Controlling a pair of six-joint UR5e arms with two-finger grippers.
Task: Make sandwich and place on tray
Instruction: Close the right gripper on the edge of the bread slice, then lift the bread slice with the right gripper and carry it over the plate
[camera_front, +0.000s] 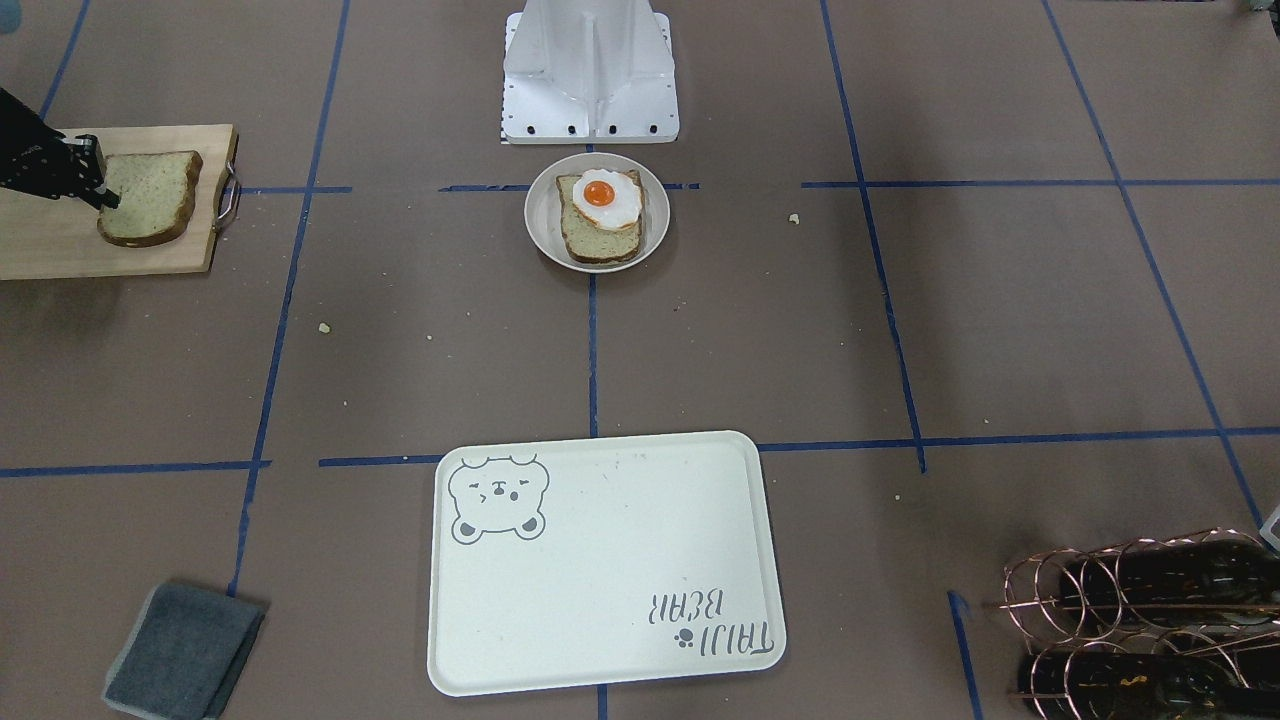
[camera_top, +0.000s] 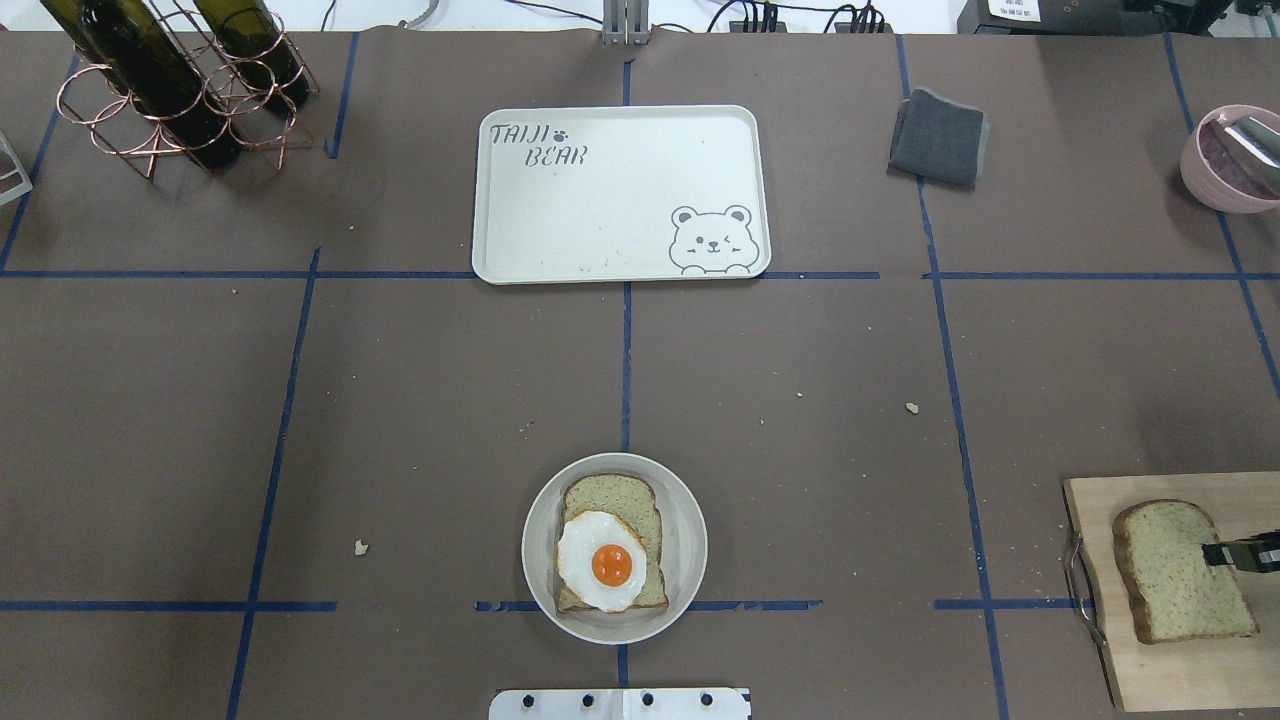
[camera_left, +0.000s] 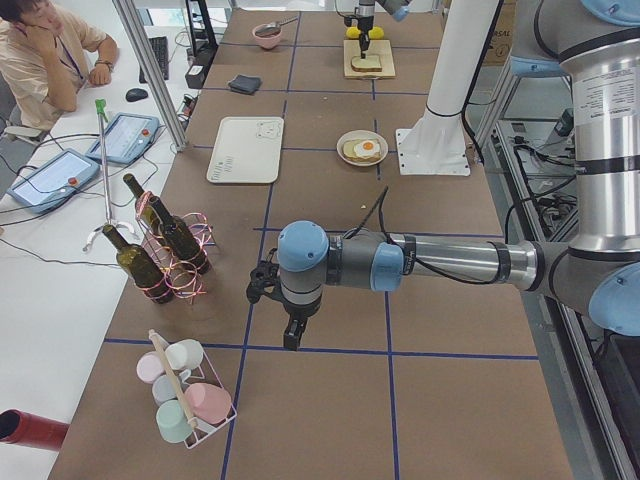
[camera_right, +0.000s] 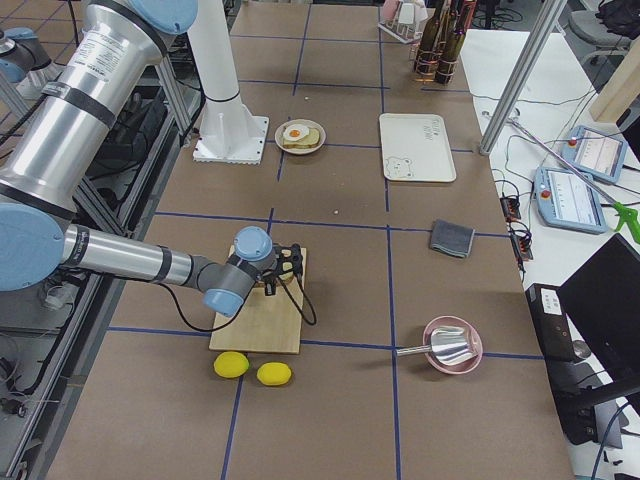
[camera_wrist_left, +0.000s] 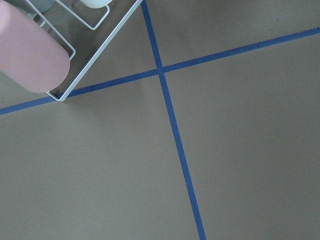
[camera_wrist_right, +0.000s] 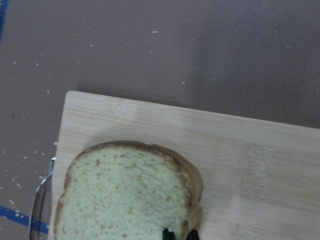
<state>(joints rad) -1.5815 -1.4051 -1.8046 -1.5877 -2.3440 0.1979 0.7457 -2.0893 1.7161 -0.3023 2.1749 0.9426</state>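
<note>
In the front-facing view, the right claw (camera_front: 108, 200) is seen closed narrowly on the edge of a slice (camera_front: 155, 195) that lies on the board (camera_front: 60, 250). Well off to the claw's left, the plate (camera_front: 545, 235) is set by the robot's base, and on it a second slice (camera_front: 600, 245) is topped by the egg (camera_front: 606, 197). The tray (camera_front: 600, 560) is found further out from the robot than the plate, well apart from the claw. In the overhead view, one finger (camera_top: 1225, 553) is laid across the slice's top, and a cloth (camera_top: 938, 135) is seen well ahead of the claw. In the left view, the left claw (camera_left: 291, 340) is hung over the table between the bottles (camera_left: 165, 250) and the mugs (camera_left: 185, 400); whether it is open cannot be told. In the right view, two lemons (camera_right: 250, 368) are seen just off the board's end, near the right claw. In the left wrist view, a pink mug (camera_wrist_left: 30, 55) and crossed tape (camera_wrist_left: 161, 70) are shown. In the right wrist view, the fingertips (camera_wrist_right: 167, 233) are set either side of the slice's crust.
</note>
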